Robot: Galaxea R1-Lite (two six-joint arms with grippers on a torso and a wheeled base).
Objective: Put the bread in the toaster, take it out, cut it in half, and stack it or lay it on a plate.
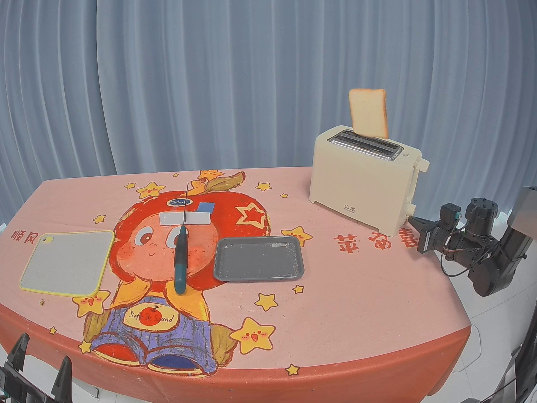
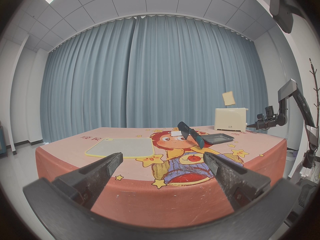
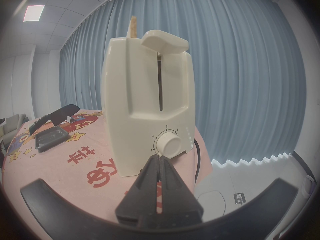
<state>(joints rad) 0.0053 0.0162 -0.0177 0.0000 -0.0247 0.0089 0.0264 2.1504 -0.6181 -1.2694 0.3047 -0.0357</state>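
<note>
At the far right of the table (image 1: 363,309), the bread slice (image 1: 368,113) stands upright above the toaster (image 1: 363,180), up and left of my right gripper (image 1: 413,219), the nearer one, closed tight on nothing by the dial; my left gripper (image 2: 163,159) gapes empty.

Table layout, left to right: board, knife, tray, toaster.

On the rectangular table under a pink cartoon-print cloth (image 1: 358,309), a grey, yellow-rimmed plastic cutting board (image 1: 67,262) lies at the left. A teal-handled knife (image 1: 180,258) lies mid-table, handle toward the near edge, blade end raised on a small white block (image 1: 196,218) behind it. A dark grey rectangular tray (image 1: 258,258) sits just right of the knife. A cream two-slot toaster (image 1: 363,183) stands far right, with a tan slice of bread (image 1: 368,113) upright above its front slot.
</note>
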